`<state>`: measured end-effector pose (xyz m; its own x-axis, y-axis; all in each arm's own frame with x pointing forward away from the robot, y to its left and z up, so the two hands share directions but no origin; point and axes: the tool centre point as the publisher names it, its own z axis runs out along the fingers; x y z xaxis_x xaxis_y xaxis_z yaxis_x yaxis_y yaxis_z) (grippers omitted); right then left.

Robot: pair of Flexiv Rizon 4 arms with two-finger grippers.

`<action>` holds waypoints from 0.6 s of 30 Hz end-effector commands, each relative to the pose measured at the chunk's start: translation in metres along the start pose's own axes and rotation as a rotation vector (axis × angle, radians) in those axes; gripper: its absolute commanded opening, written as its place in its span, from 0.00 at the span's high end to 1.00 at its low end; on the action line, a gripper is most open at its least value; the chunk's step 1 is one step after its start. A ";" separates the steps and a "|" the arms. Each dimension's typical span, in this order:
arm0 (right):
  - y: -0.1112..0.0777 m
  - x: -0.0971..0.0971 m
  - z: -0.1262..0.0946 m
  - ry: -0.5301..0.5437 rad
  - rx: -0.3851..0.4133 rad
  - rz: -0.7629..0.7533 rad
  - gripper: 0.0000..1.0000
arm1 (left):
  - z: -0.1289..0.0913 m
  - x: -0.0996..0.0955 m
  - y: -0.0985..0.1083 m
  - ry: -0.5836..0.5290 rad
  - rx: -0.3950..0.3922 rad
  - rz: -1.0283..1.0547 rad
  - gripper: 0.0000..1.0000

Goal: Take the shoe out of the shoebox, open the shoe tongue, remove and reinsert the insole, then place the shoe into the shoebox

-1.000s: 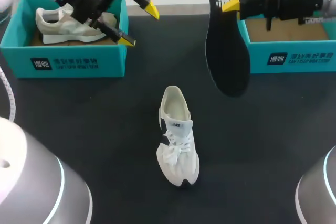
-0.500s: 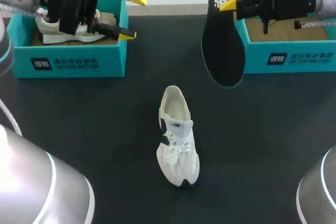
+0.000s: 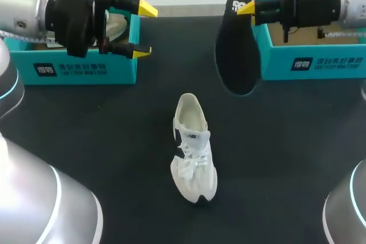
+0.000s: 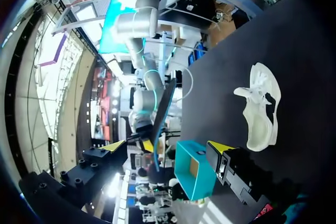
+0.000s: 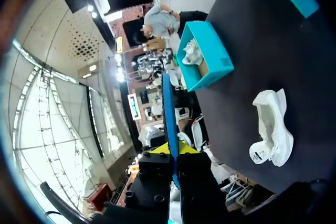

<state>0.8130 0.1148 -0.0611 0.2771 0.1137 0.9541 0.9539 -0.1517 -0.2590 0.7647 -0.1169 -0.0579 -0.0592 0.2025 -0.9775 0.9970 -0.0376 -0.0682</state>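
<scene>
While the white shoe (image 3: 193, 155) lay alone on the dark worktop (image 3: 114, 141) at the lower middle of the head view, heel up-frame, my right hand (image 3: 245, 10) at the upper right pinched the black insole (image 3: 234, 50) by its heel end, so that it hung flat and limp beside the right shoebox (image 3: 309, 64). I judged the unboxing and the insole's removal done, with reinsertion and reboxing left. I could not tell how far the tongue was opened. That teal cardboard box showed a bare brown floor. My left hand (image 3: 144, 30) hovered spread and empty at the upper left, over the left shoebox (image 3: 86, 70), which held a second shoe (image 3: 117, 24).

From the left wrist, my left hand (image 4: 167, 147) stood wide apart with nothing between its tips. Ahead lay the shoe (image 4: 260, 108), soft mesh with a thick moulded sole.

From the right wrist, my right hand (image 5: 169, 149) gripped the insole (image 5: 168, 108) edge-on, a thin blue-faced foam strip rising ahead of it. The shoe (image 5: 273, 129) lay well apart on the matte cloth.
</scene>
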 end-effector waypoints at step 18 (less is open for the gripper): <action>0.016 -0.017 0.043 0.019 -0.027 0.163 1.00 | 0.034 0.013 0.005 -0.113 0.050 0.052 0.00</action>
<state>0.8274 0.1494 -0.0878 0.4240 0.0633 0.9034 0.8938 -0.1901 -0.4062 0.7622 -0.1383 -0.0703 -0.0167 0.1031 -0.9945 0.9956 -0.0897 -0.0260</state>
